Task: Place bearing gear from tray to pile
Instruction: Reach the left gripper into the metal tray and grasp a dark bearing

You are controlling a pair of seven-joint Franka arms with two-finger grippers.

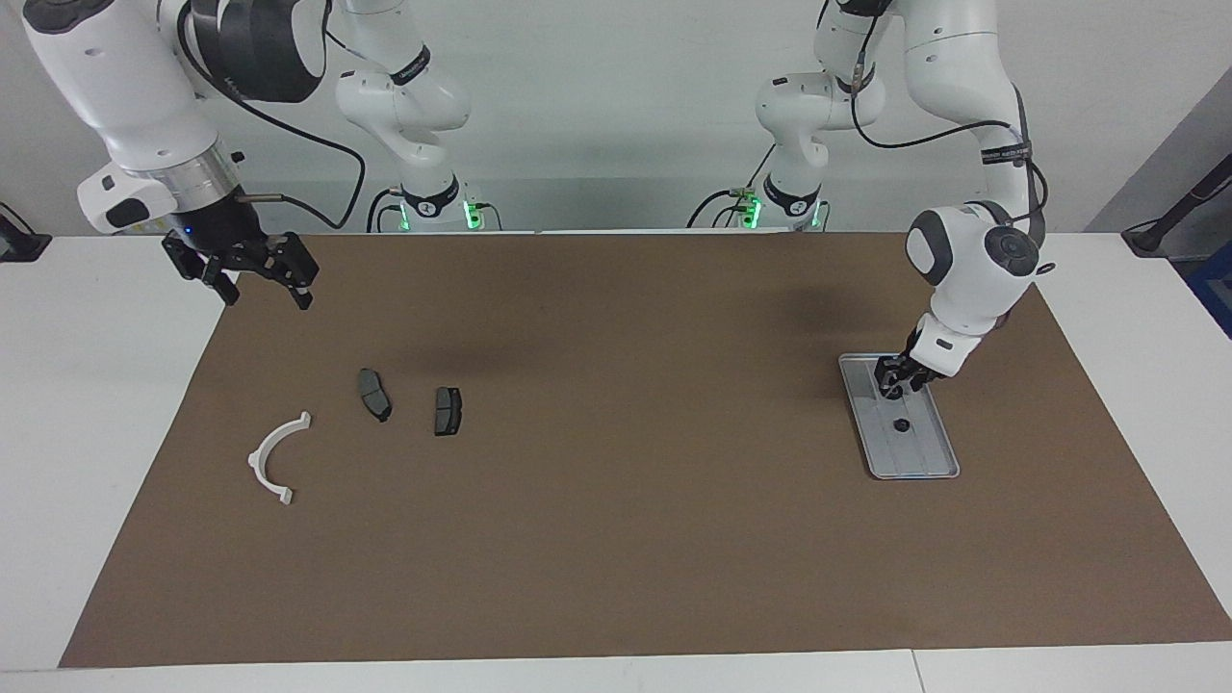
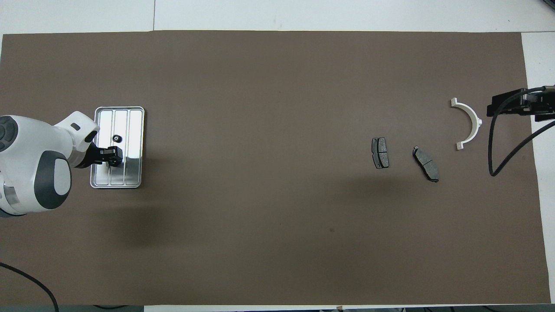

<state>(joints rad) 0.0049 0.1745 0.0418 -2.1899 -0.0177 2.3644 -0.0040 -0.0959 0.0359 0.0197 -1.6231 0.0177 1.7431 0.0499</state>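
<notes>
The silver tray (image 1: 926, 463) (image 2: 135, 125) lies on the brown mat toward the left arm's end. My left gripper (image 1: 893, 388) (image 2: 115, 157) is down in the tray's end nearer the robots, part open around a small black bearing gear (image 1: 894, 391). A second black gear (image 1: 902, 424) (image 2: 116, 138) lies loose in the tray's middle. The pile sits toward the right arm's end: a white arc bracket (image 1: 276, 458) (image 2: 471, 123) and two dark pads (image 1: 374, 394) (image 1: 448, 410). My right gripper (image 1: 262, 287) hangs open over the mat's corner, empty.
The brown mat (image 1: 616, 539) covers most of the white table. The right arm's black cable (image 2: 498, 147) loops over the mat beside the white arc bracket. Both arm bases stand at the robots' edge of the table.
</notes>
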